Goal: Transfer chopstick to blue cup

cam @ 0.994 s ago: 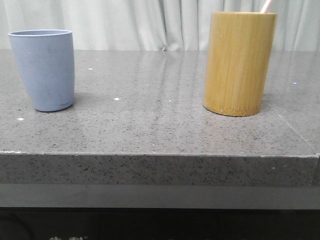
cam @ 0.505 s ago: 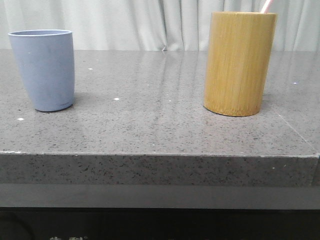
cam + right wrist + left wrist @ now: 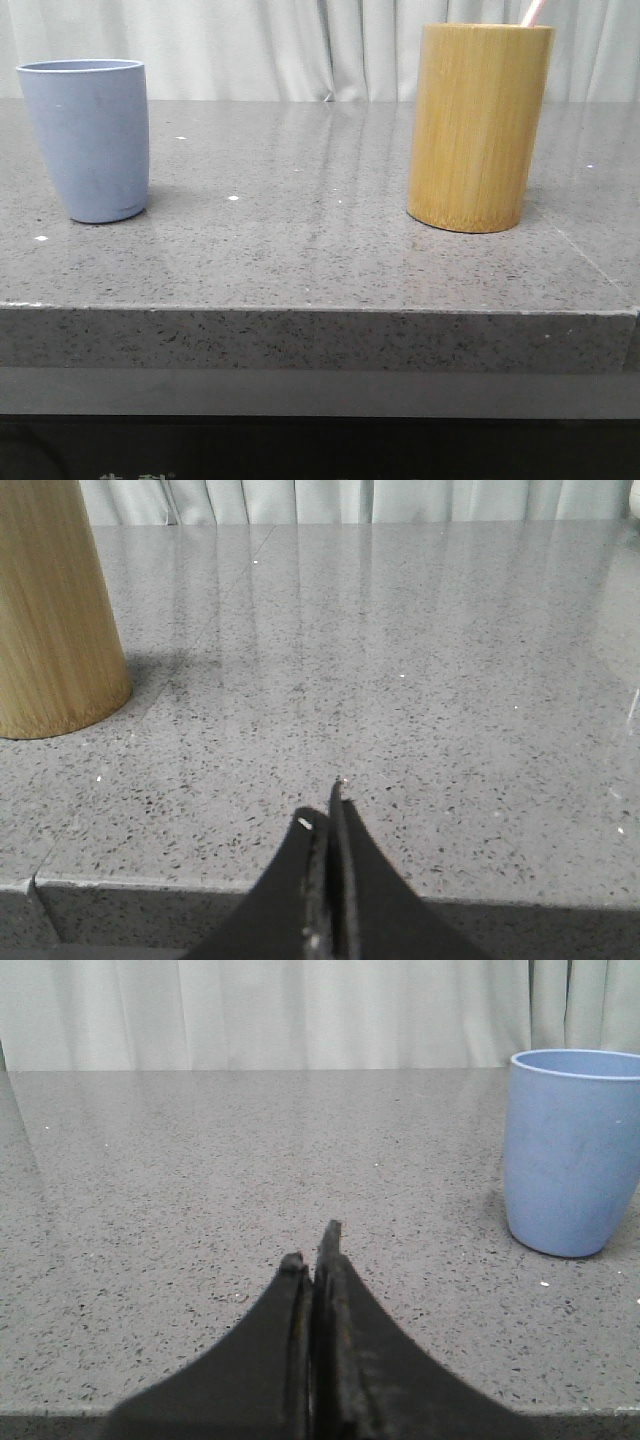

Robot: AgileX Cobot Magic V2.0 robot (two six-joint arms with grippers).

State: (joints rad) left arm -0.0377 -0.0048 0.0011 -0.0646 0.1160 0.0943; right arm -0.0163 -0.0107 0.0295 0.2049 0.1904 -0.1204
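Observation:
The blue cup [image 3: 90, 140] stands upright at the table's left; in the left wrist view the blue cup [image 3: 572, 1152] is off to one side of my left gripper [image 3: 312, 1250]. That gripper is shut, empty, low over the stone near the front edge. A pink chopstick [image 3: 534, 12] pokes out of the tall bamboo holder [image 3: 478, 126] at the right, only its tip showing. My right gripper [image 3: 328, 805] is shut with nothing in it, hovering near the table's front edge, with the bamboo holder [image 3: 50, 610] well apart from it.
The grey speckled stone table [image 3: 300, 230] stretches between the two cups, with a front edge [image 3: 320, 312] dropping off toward me. White curtains [image 3: 300, 45] hang behind the table.

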